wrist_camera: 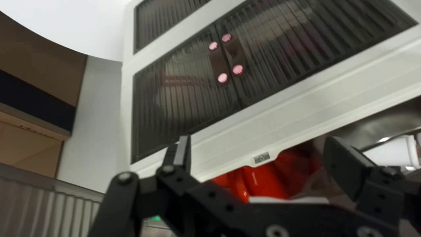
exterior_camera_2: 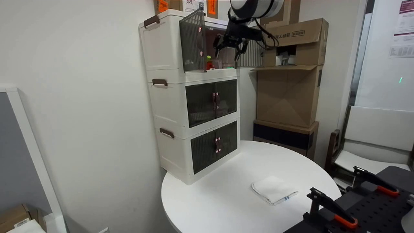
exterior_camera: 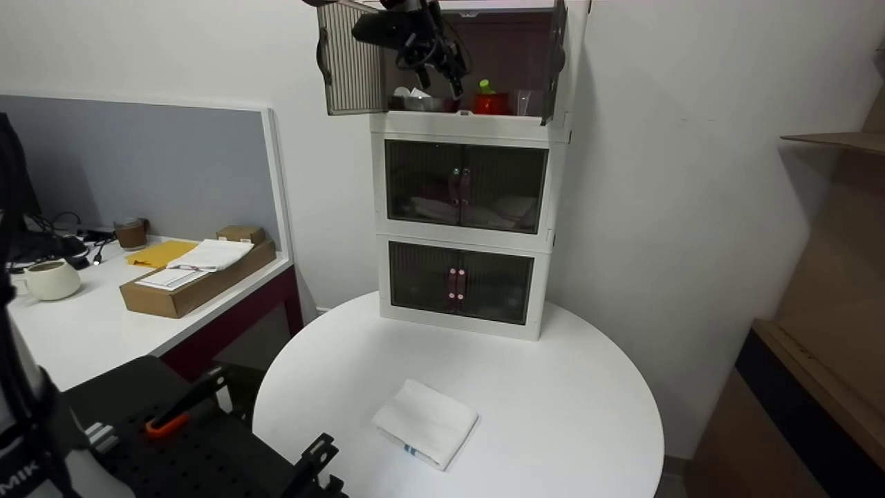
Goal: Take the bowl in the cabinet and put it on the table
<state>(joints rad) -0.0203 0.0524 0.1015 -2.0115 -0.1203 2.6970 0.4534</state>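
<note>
"MIK" on robot arm (exterior_camera: 90, 477); carton lettering (exterior_camera_2: 288, 34), posted sheet (exterior_camera_2: 403, 32) unreadable.

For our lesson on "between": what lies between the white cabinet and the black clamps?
A folded white cloth, lying on the table; an exterior view shows it there.

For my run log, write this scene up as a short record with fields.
cabinet: white; top doors open, lower doors shut
bowl: in the top compartment
also in top compartment: red container, clear cup
gripper: open, nothing held, near the top compartment
table: folded cloth on it
task: bowl not yet on the table
</note>
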